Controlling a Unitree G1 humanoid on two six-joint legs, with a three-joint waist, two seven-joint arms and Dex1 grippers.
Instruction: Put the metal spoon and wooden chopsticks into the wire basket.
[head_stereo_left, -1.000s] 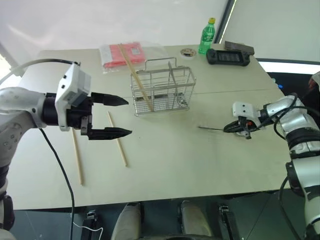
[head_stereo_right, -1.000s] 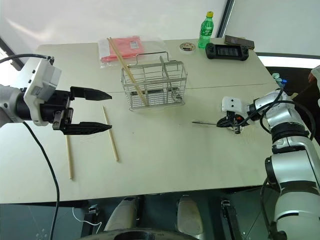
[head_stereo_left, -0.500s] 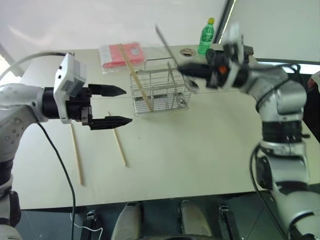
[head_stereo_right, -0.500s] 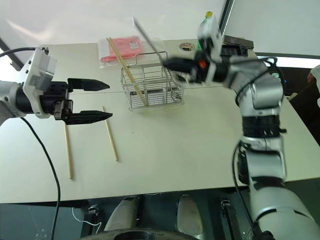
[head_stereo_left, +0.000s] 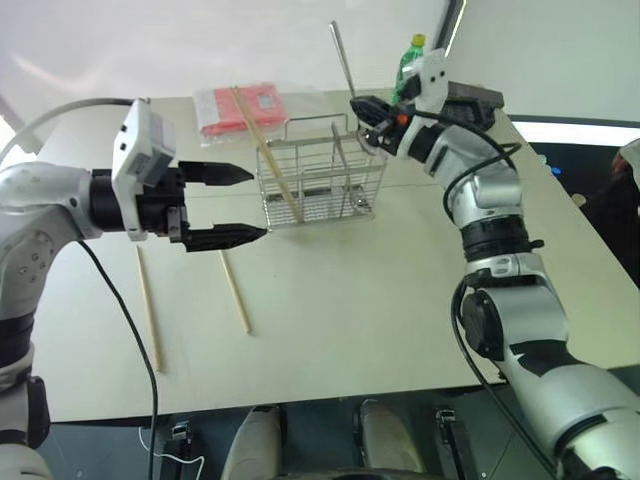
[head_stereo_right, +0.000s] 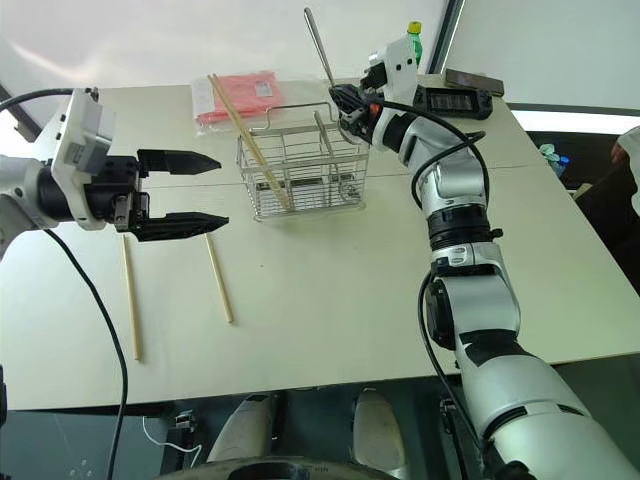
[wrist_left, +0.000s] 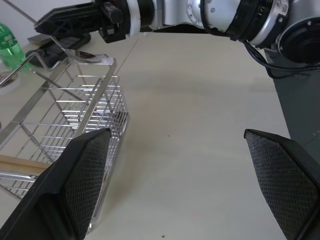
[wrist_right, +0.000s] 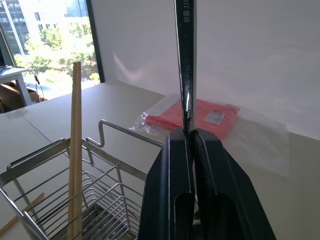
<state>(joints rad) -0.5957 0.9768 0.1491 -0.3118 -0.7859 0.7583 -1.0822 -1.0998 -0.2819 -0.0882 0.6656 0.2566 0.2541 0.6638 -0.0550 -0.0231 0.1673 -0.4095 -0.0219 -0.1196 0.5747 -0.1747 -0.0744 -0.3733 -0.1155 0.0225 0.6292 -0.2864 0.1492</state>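
Left gripper (head_stereo_left: 235, 205): hovers above the table (head_stereo_left: 400, 300), jaws spread wide, nothing between them. It points toward the wire basket (head_stereo_left: 322, 185), which sits at its 3 o'clock, near but apart. In the left wrist view the basket's end wall lies just beyond one fingertip (wrist_left: 85, 175), no contact seen.

Loose wooden chopsticks: two lie flat on the table below the left gripper. The long one (head_stereo_left: 148, 310) lies at about its 7 o'clock; the shorter one (head_stereo_left: 236, 292) lies at 6 o'clock, just under the lower finger. Neither is within the jaws.

Two more chopsticks: stand tilted inside the basket, in its left part, top ends leaning toward 11 o'clock over the red packet (head_stereo_left: 245, 108) behind it.

Wire basket: upright mid-table, arched handle on top.

Right gripper (head_stereo_left: 368, 110): held above the basket's right end, at the basket's 1 o'clock. Jaws pressed together on the metal spoon (head_stereo_left: 343, 58), gripping it low down. The handle rises nearly upright out of the fingers, tipped slightly toward 11 o'clock. The bowl end shows just below the fingers. Right wrist view: handle pinched between the two pads (wrist_right: 172, 190), basket rim below.

Behind, at the table's far edge: green bottle (head_stereo_left: 413, 62), black handheld controller (head_stereo_right: 455, 101).
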